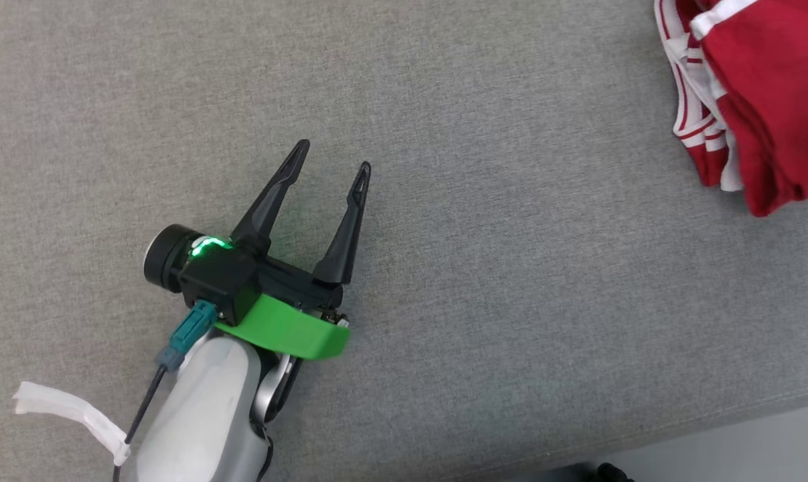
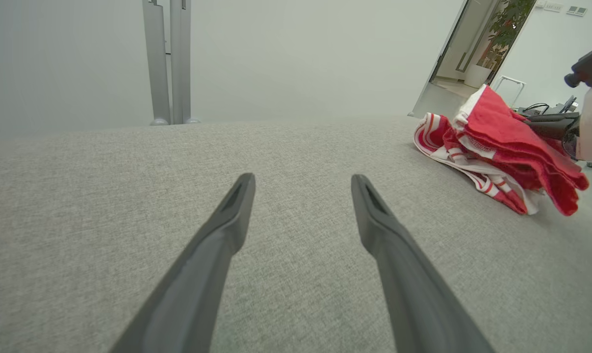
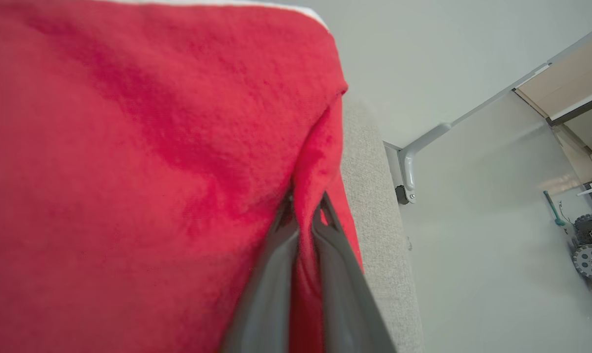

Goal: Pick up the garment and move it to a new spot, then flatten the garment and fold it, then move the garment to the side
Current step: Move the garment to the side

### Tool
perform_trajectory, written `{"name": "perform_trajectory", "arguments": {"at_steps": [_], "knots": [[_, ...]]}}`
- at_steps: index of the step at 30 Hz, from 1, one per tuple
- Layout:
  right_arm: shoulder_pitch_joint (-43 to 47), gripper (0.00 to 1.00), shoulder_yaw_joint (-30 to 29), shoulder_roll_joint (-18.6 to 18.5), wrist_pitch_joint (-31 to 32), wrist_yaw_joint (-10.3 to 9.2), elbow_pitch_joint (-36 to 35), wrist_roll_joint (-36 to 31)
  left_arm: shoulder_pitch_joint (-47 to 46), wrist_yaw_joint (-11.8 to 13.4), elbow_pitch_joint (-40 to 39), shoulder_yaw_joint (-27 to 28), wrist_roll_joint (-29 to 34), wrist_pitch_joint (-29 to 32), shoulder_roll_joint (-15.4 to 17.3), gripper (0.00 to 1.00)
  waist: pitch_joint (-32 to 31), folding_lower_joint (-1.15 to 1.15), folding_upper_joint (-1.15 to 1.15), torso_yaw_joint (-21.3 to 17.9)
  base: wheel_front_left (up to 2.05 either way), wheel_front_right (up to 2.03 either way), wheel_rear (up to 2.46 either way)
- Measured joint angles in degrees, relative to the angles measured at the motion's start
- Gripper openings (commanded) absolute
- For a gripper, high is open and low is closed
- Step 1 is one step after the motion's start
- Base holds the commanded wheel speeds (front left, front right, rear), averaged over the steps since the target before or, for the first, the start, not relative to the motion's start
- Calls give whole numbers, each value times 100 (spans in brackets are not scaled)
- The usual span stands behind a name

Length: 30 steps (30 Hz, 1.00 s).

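The garment [image 1: 758, 100] is red cloth with white stripes, bunched at the far right of the grey surface [image 1: 484, 221]. From the left wrist it appears as a folded heap [image 2: 501, 147] at the right. My left gripper [image 1: 331, 159] moves open just above the grey surface well left of it, its fingers [image 2: 229, 220] apart with nothing between them. In the right wrist view my right gripper [image 3: 303, 208] is shut on a fold of the red garment [image 3: 143, 162], which covers most of that view.
The grey surface's near edge [image 1: 745, 415] runs across the lower right, with pale floor beyond. A white tag [image 1: 69, 412] hangs by my left forearm. Metal posts [image 2: 170, 63] stand behind the surface. A wheeled machine [image 3: 590, 250] sits on the floor.
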Motion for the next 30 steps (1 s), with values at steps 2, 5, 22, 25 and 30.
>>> {"name": "perform_trajectory", "arguments": {"at_steps": [2,5,22,25,30], "knots": [[-51,0,-94,48,-10,0,179,12,-63,0,1,4,0,0,-1,100,108,0,0,75,0,0,0],[-109,0,-133,130,-22,0,465,5,-105,0,11,26,0,0,-1,100,220,0,0,200,0,0,0],[-390,100,-421,631,-563,-4,924,-191,124,0,132,211,-74,0,-168,100,-380,0,0,357,0,0,0],[-383,100,-387,760,-672,-4,712,-179,274,0,124,328,-77,0,-197,100,-642,0,0,358,0,0,0],[-141,100,-352,994,-910,-4,37,-42,541,0,90,587,-87,0,-238,100,-1091,0,0,389,0,0,0]]}}
